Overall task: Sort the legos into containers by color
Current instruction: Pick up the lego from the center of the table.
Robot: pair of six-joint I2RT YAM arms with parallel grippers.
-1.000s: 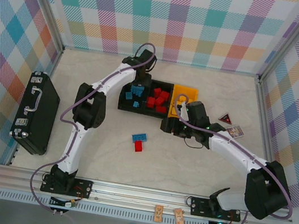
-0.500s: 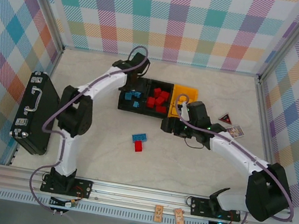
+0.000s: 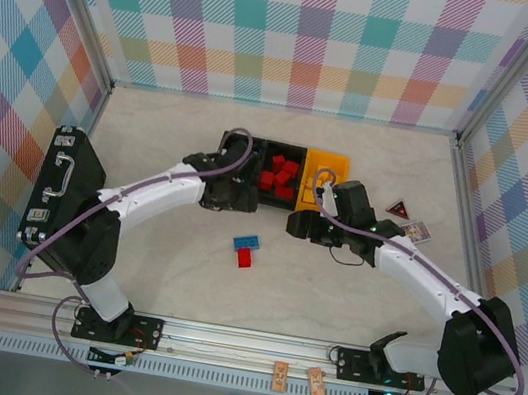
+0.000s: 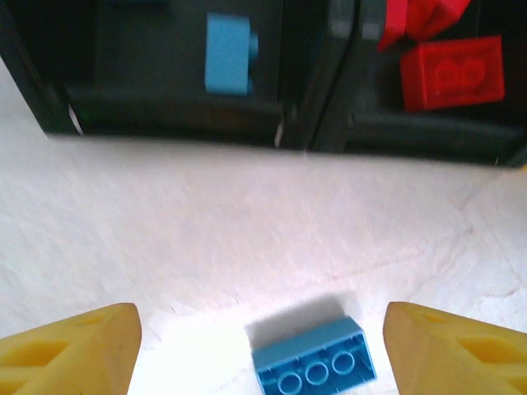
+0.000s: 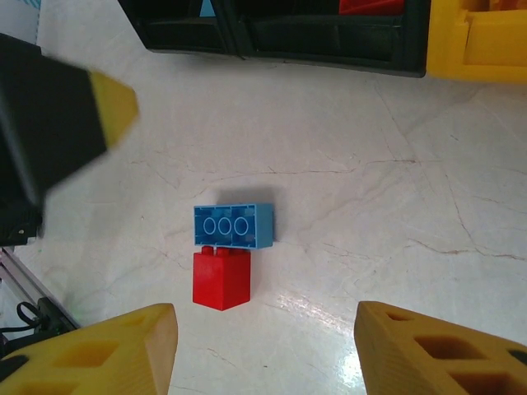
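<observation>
1. The left gripper [image 4: 262, 333] has its fingers [image 4: 70, 350] spread wide. Nothing is held between them.
2. The blue brick [image 4: 309, 366] lies flat on the table [image 3: 348, 303], hollow underside up. It sits under the left gripper's gap, a little right of centre and slightly skewed to the finger line.
3. The right gripper [image 5: 265, 350] has its fingers [image 5: 432, 354] parted and grips nothing. It hovers near the same spot.
4. The red brick [image 5: 222, 280] touches one long side of the blue brick. Both are well apart from the bins.
5. Step in hand, as judged: the left arm picks the blue brick.
   - Centre the brick between the fingers before descending.
   - Turn the wrist until the pads are square to the brick's faces.
   - Place no fingertip on the side where the red brick touches. A finger there may push the red brick or pinch both bricks.
   - Keep the right arm back, because the two grippers are close together.
6. Containers stand in a row, touching:
   - The left black bin [image 4: 165, 115] holds a loose blue piece [image 4: 228, 53].
   - The middle black bin [image 4: 412, 136] holds the red pieces [image 4: 451, 72].
   - The contents of the yellow bin [image 5: 465, 49] cannot be made out.
</observation>
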